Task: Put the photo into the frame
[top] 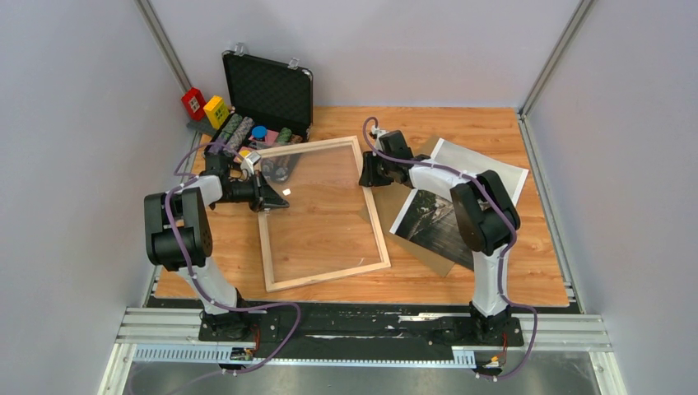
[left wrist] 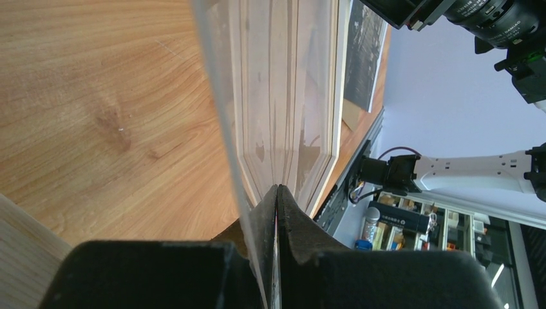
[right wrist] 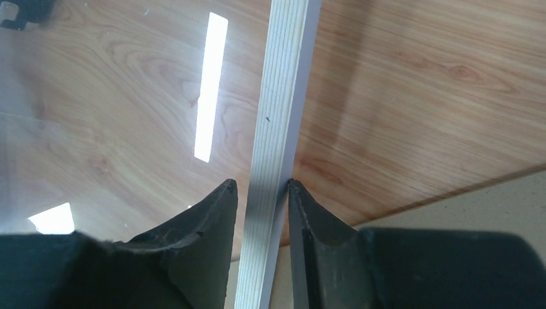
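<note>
Left tool (left wrist: 277, 193): clamped shut on clear pane of frame (top: 329, 276), left edge.
Right tool (right wrist: 263, 187): open, straddling frame's right rail.
Photo (top: 436, 226): right of centre, beside frame.

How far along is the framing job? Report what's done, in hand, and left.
Done: the frame lies on the table, backing board off beside it. In hand: left fingers pinch its clear pane; right fingers straddle its right rail, not clamped yet. Left: the photo sits apart on that board, not yet inside the frame.
</note>
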{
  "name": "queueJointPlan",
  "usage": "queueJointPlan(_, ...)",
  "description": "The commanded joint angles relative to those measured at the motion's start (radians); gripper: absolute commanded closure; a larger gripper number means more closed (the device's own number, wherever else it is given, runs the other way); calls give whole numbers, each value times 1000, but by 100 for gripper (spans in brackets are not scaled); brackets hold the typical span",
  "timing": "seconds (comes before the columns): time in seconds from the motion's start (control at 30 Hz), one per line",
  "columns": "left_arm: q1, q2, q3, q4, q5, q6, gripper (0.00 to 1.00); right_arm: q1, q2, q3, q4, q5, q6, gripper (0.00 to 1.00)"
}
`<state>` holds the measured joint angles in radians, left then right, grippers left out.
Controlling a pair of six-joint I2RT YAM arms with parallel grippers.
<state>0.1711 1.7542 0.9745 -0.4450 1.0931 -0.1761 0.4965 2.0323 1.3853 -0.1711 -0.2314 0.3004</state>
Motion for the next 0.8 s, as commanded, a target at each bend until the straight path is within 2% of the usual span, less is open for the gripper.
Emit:
queueJointPlan(0.0,-8,2,33,20,7,9,91,11,7,43,5,46,-27,68)
queueJointPlan(0.5,-8,13,37,14,-9,12,90,13,2,45,-1,49,-33,74)
queueJointPlan(0.77,-9,24,42,13,-22,7,82,14,3,47,-2,52,-33,79)
